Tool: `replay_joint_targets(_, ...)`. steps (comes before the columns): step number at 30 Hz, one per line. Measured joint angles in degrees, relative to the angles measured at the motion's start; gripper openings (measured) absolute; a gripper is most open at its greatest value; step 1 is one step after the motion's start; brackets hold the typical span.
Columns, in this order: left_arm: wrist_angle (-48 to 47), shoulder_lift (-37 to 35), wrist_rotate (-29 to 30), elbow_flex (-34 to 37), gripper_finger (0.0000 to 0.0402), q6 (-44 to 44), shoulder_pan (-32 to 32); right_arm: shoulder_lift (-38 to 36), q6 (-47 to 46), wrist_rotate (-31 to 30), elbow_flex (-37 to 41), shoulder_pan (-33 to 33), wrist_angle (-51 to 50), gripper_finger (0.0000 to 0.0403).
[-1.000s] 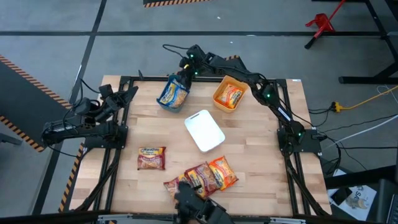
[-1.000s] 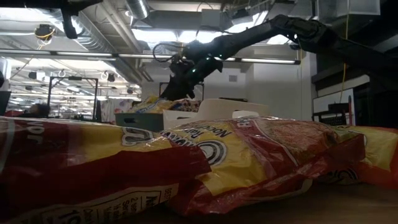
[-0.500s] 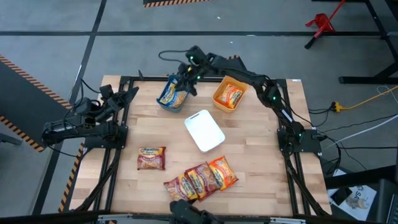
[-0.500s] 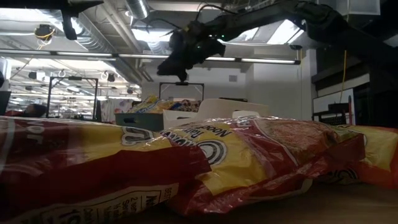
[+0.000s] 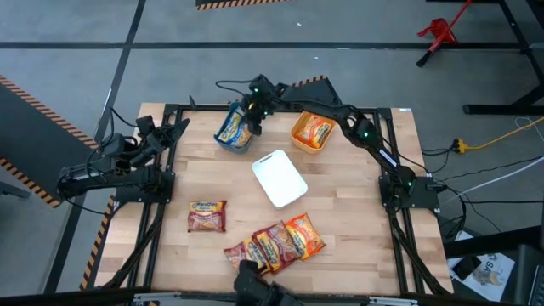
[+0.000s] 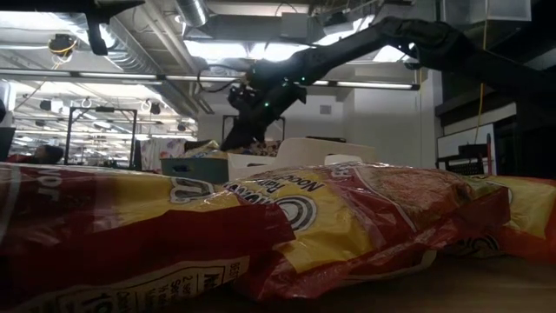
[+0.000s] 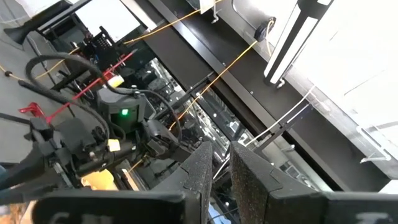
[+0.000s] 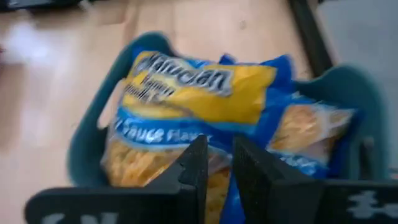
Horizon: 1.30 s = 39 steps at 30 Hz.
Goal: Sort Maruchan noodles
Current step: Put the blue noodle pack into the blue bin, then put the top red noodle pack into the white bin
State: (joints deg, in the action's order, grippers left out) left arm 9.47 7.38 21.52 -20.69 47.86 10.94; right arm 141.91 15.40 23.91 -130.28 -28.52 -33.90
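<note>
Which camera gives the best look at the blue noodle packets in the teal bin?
The right wrist view: the blue packets fill the picture, their printing readable, lying in the teal bin. The high view shows them small, under the right gripper. The low view shows only a far glimpse; the left wrist view shows none.

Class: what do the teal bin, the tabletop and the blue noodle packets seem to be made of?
Teal bin: likely plastic, smooth moulded rim.
Tabletop: apparently wood, pale planks with visible seams.
Blue noodle packets: seemingly thin plastic film, glossy and crinkled.

lab/workshop | concrete floor [image 5: 357, 34] | hazard tape [image 5: 34, 102] | ceiling ducts [image 6: 130, 52]
</note>
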Motion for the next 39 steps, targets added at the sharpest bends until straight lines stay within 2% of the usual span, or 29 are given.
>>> replay_joint_targets(6, -0.44, 0.00, 0.25, 0.00, 0.0053, -0.37, 0.00, -0.02, -0.38, -7.90, -1.58, 0.08, 4.14, 0.0062)
replay_joint_targets(9, -1.39, 0.00, 0.00, 0.00, 0.0053, -0.47, 0.00, -0.20, -0.42, -9.31, -3.18, -0.01, 3.48, 0.0062)
replay_joint_targets(13, -3.75, -0.02, -2.93, 0.00, 0.0053, -3.01, 0.02, -2.56, -0.78, -6.41, -3.93, -0.06, 1.96, 0.0062)
replay_joint_targets(19, -16.52, 0.78, -15.19, 0.00, 0.0053, -4.65, 0.00, -15.11, -3.44, 1.95, -4.68, 0.01, -4.57, 0.0062)
replay_joint_targets(22, -25.57, 3.14, -20.57, 0.00, 0.0053, -4.96, 0.00, -20.69, -4.86, 4.64, -4.64, 0.22, -11.29, 0.0062)
replay_joint_targets(26, -34.08, 7.94, -28.45, 0.00, 0.0053, -6.84, -0.61, -27.14, -7.56, 5.05, -4.38, 1.42, -21.42, 0.0062)
replay_joint_targets(29, -35.85, 12.38, -34.10, 0.00, 0.0053, -9.45, -2.64, -32.12, -8.44, 2.60, -4.70, 3.46, -30.01, 0.0062)
replay_joint_targets(32, -36.39, 16.60, -37.50, 0.00, 0.0048, -11.44, -6.20, -34.13, -10.73, -1.21, -4.46, 6.92, -38.05, 0.0062)
replay_joint_targets(35, -36.85, 20.62, -37.65, 0.00, 0.0030, -12.40, -11.24, -35.66, -13.81, -4.99, -4.39, 11.12, -43.76, 0.0062)
replay_joint_targets(39, -36.68, 25.13, -33.08, 0.00, 0.0004, -11.30, -17.59, -36.38, -16.35, -8.85, -4.50, 17.21, -49.24, 0.0062)
